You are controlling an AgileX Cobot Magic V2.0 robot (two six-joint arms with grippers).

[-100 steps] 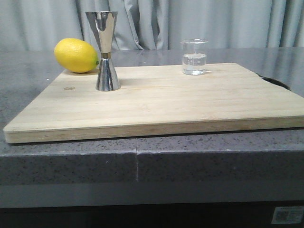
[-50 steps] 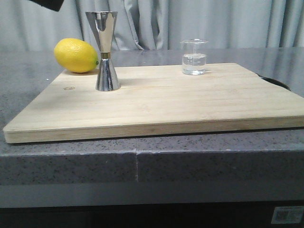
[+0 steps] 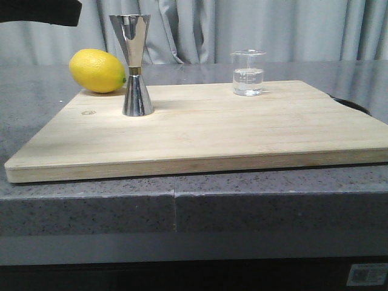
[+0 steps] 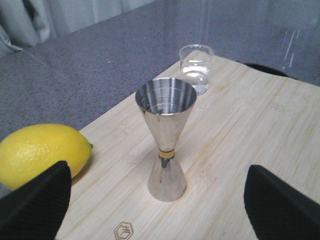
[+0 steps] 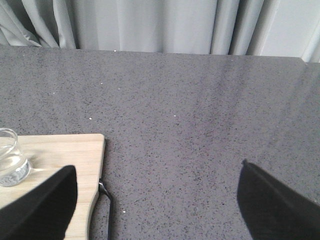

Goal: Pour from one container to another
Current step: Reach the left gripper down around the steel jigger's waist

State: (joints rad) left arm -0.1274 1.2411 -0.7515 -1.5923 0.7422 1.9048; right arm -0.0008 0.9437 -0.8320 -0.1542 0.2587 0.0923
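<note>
The clear glass beaker [image 3: 248,73], with some clear liquid in it, stands at the back right of the wooden board [image 3: 212,133]. The steel jigger [image 3: 134,66] with its gold waist band stands upright at the back left. My left gripper [image 4: 156,170] is open and hangs above and short of the jigger [image 4: 166,135], which stands ahead of its spread fingers [image 4: 37,205], not yet between them; the beaker [image 4: 196,67] is beyond. My right gripper [image 5: 158,165] is open over the grey counter, beside the board's right edge, with the beaker [image 5: 10,157] off to one side.
A yellow lemon [image 3: 97,71] lies on the board's back left corner, close to the jigger. A dark part of my left arm [image 3: 39,11] shows at the top left. A black loop [image 5: 106,200] sits at the board's right edge. Grey curtains hang behind the counter.
A dark part of my left arm has come into the top left of the front view and reached further in. The jigger, beaker and lemon have not moved.
</note>
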